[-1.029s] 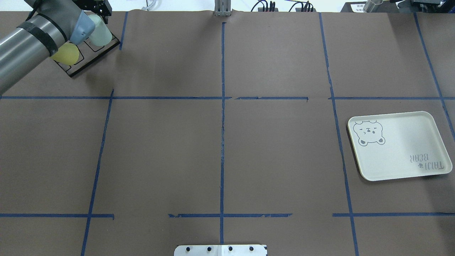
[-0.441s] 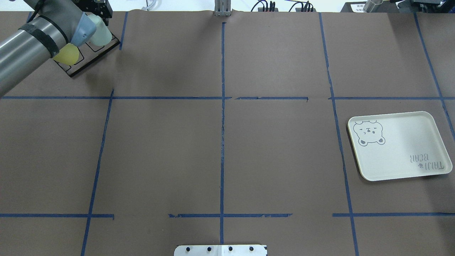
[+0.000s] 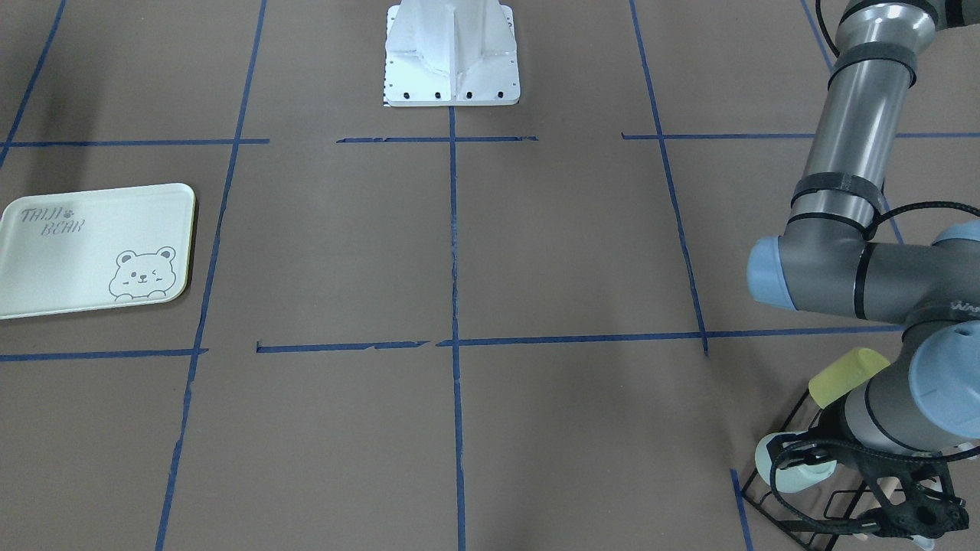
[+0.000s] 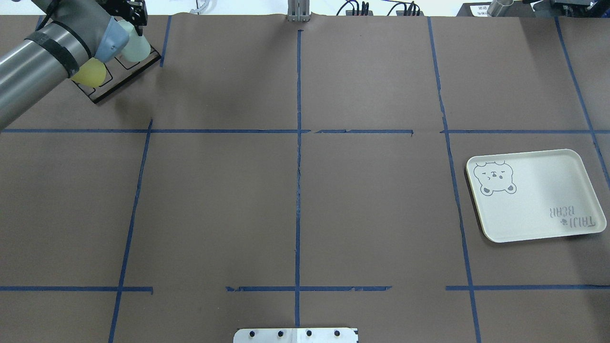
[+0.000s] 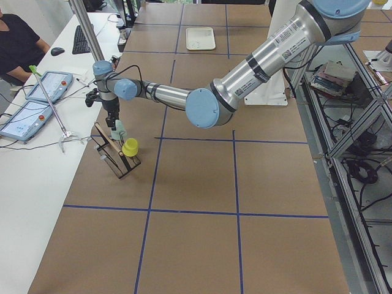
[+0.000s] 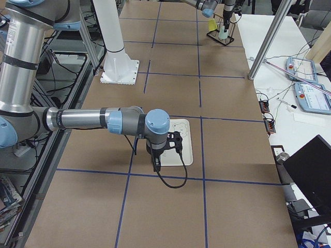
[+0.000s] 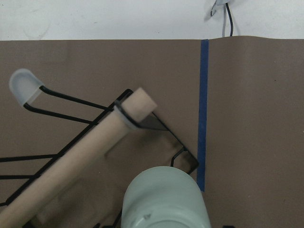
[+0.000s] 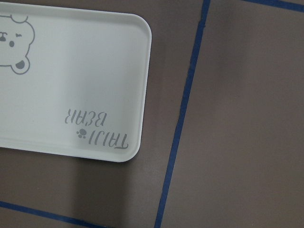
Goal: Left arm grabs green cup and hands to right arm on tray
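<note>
The green cup point(image 4: 136, 47) sits tilted on a black wire rack point(image 4: 125, 72) at the table's far left corner, next to a yellow cup point(image 4: 89, 72). My left gripper point(image 4: 131, 14) hangs right over the green cup, its fingers astride the cup's far end; it looks open and does not hold the cup. The left wrist view shows the cup's base point(image 7: 164, 202) at the bottom edge, no fingers on it. The tray point(image 4: 538, 209) lies at the right. My right gripper point(image 6: 156, 164) hovers by the tray's near edge; I cannot tell whether it is open or shut.
A wooden dowel point(image 7: 80, 161) lies along the rack beside the green cup. The white robot base point(image 3: 452, 53) stands at mid-table on my side. Blue tape lines grid the brown table. An operator's desk with tablets point(image 5: 37, 101) borders the far edge.
My left arm has stayed in place, the gripper still over the green cup. Both cups stay on the rack. The tray has not moved.
</note>
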{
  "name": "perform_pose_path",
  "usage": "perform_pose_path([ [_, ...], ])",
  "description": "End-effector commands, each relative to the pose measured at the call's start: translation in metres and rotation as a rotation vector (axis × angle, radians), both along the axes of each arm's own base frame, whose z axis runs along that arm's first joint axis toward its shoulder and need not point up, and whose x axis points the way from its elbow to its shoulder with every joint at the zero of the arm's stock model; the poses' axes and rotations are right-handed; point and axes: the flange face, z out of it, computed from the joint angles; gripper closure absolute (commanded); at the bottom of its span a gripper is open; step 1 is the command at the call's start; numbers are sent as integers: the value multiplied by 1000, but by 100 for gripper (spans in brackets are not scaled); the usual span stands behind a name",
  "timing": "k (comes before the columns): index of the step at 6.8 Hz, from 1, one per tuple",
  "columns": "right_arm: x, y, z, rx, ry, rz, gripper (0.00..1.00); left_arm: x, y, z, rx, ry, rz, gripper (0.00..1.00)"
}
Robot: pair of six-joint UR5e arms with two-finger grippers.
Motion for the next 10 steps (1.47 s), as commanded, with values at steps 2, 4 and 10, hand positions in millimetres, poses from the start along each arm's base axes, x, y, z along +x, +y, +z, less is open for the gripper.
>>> perform_pose_path([
  [2, 0, 0, 0, 0, 0, 1, 0, -34, 27, -35, 54, 29, -16, 100],
  [4, -1, 0, -1, -1, -14, 2, 0, -77, 62, -88, 86, 41, -48, 100],
  [10, -98, -41, -61, 72, -185, 12, 0, 7, 228, -161, -6, 327, -124, 100],
])
